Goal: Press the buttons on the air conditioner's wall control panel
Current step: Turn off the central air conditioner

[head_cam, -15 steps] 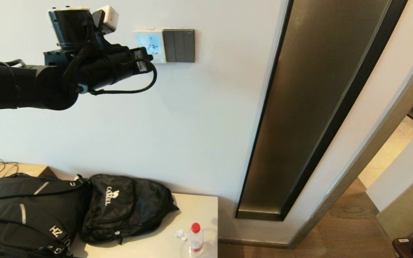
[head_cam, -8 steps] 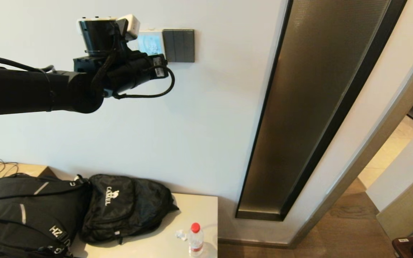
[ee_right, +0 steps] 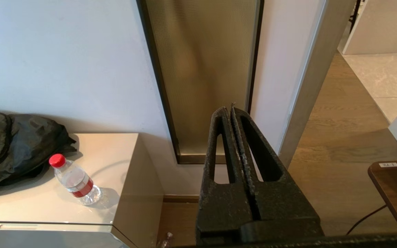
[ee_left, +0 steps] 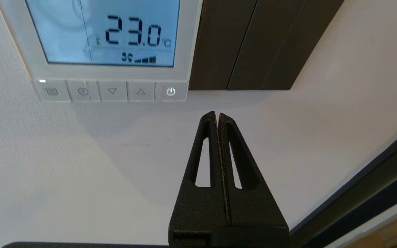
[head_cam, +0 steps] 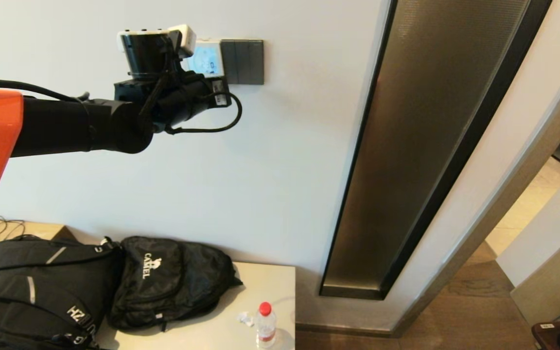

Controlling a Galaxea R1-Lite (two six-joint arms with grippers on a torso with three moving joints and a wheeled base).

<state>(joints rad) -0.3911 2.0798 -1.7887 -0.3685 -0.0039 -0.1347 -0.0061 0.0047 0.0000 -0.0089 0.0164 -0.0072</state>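
Left tool (ee_left: 217, 115) pinched together just below panel (ee_left: 109, 74) btns (ee_left: 112, 91); right tool (ee_right: 231, 110) together, parked.

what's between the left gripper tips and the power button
Only bare white wall, in the left wrist view: the shut left gripper sits just short of the power button.

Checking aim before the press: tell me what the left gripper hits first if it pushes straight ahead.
Probably bare wall, not a button: the shut left gripper points just below the control panel, nearest its power button. Depth is unclear.

Five buttons (ee_left: 112, 91), one control panel (ee_left: 110, 74), two backpacks (head_cam: 173, 279), one water bottle (head_cam: 265, 324).
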